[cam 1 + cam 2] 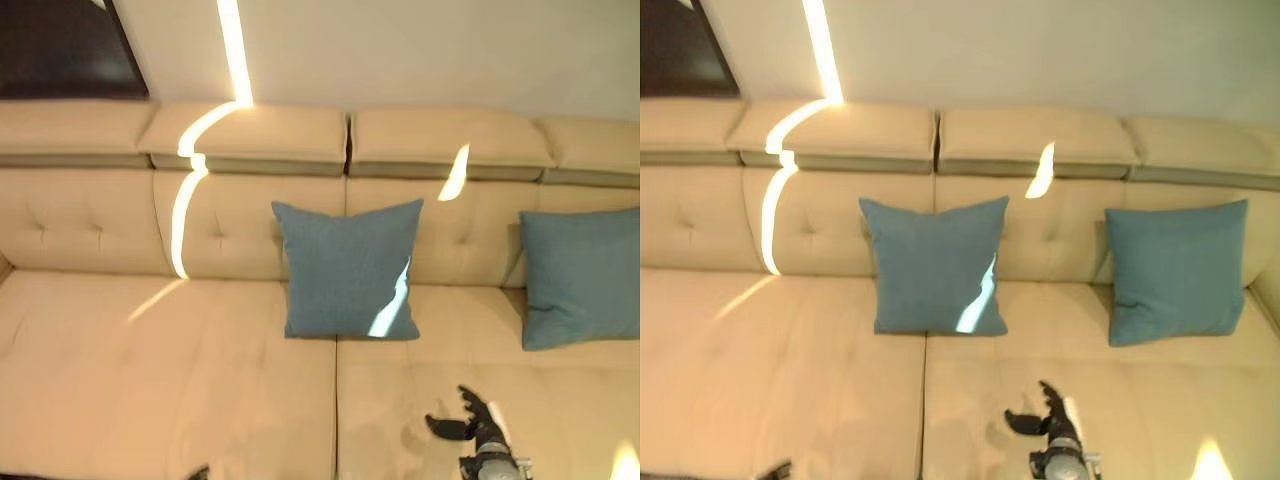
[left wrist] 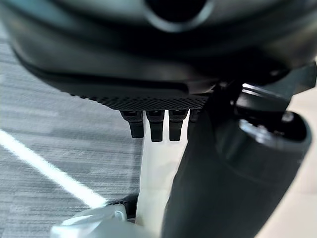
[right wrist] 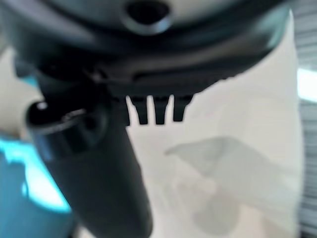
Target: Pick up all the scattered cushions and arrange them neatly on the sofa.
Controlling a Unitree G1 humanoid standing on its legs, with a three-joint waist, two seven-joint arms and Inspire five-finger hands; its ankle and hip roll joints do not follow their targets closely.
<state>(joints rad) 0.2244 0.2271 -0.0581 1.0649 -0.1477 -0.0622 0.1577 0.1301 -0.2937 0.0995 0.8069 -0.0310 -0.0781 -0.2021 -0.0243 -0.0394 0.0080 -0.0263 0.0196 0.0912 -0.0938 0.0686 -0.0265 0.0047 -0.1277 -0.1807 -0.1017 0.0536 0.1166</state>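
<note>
I see two blue cushions (image 1: 349, 270) (image 1: 581, 277) upright against the beige sofa (image 1: 170, 370) back. My right hand (image 1: 478, 420) hovers released; left hand (image 2: 156, 124) fingers straight over grey carpet (image 2: 54, 148).

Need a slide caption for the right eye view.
Two blue cushions, middle cushion and right cushion, stand against the beige sofa backrest; open right hand hovers over the seat.

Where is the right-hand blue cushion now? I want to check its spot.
In the right eye view, the right blue cushion leans upright against the sofa backrest on the robot's right, apart from the middle cushion.
</note>
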